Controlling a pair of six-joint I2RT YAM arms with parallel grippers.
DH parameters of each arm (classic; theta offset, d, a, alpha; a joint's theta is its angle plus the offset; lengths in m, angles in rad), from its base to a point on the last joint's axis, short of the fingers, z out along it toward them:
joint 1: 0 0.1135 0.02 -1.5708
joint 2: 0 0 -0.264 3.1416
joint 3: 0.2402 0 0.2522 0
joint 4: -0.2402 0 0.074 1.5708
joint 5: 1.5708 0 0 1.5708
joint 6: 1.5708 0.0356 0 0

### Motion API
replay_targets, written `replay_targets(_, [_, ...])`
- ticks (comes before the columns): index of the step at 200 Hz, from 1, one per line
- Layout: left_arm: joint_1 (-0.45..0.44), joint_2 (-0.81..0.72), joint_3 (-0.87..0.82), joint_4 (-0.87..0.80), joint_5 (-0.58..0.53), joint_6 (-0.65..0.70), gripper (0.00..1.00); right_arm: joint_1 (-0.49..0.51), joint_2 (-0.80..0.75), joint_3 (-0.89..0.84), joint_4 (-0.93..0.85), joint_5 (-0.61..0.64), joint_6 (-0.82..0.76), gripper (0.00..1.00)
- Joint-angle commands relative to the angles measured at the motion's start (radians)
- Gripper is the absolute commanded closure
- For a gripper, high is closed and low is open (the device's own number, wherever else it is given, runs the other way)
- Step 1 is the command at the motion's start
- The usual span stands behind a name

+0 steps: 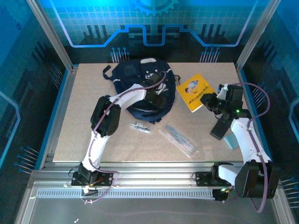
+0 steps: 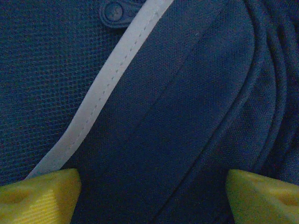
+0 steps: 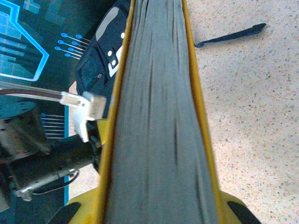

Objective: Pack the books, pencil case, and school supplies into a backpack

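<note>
L side: my left gripper (image 1: 158, 102) is over the backpack (image 1: 140, 86), which lies at the far middle of the table (image 1: 84, 140). On the left wrist cam the two yellow fingertips (image 2: 39, 196) sit wide apart at the bottom corners w/ only navy fabric between them. So that gripper (image 2: 152, 200) is open and holding nothing. A pale stripe (image 2: 103, 88) runs diagonally across the fabric below it, w/ a round-ended zipper pull near the top edge.

R side: my right gripper (image 1: 211, 101) is clamped on the yellow book (image 1: 195, 91), gripping its right-hand edge. The book is just right of the backpack. The right wrist cam looks straight along the book's (image 3: 159, 116) page edge: grey pages between two yellow covers, w/ the fingers (image 3: 86, 205) pressed on either side of it. I can't tell whether the book is clear of the table or resting on it. In that view the backpack (image 3: 100, 51) is beyond on the left, and a dark strap (image 3: 229, 35) lies loose on the tabletop.

Other items: a small pale oblong piece (image 1: 140, 126) lies just in front of the backpack on the near side. The pencil case (image 1: 177, 139), a clear pouch, lies diagonally to its right, apart from both grippers.
</note>
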Motion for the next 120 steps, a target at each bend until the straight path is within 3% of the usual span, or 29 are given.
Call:
replay_targets(1, [0.004, 0.066, 0.013, -0.043, -0.036, 0.039, 0.17, -0.002, -0.028, 0.004, 0.095, -0.035, 0.01, 1.0])
replay_targets(8, [0.01, 0.077, 0.019, -0.047, -0.034, 0.037, 0.26, 0.0, -0.028, 0.004, 0.098, -0.036, 0.011, 1.0])
replay_targets(22, [0.026, 0.093, 0.037, -0.054, -0.004, 0.018, 0.76, 0.004, -0.028, 0.004, 0.1, -0.035, 0.011, 1.0])
replay_targets(28, [0.035, 0.096, 0.045, -0.058, 0.012, 0.013, 0.87, 0.003, -0.029, 0.004, 0.096, -0.033, 0.01, 1.0])
replay_targets(40, [0.047, 0.09, 0.059, -0.067, 0.028, 0.013, 1.0, 0.004, -0.035, 0.003, 0.091, -0.028, 0.005, 1.0])
replay_targets(120, [0.142, -0.164, 0.093, -0.048, 0.22, -0.13, 1.0, 0.004, -0.052, -0.048, 0.077, 0.016, 0.015, 1.0])
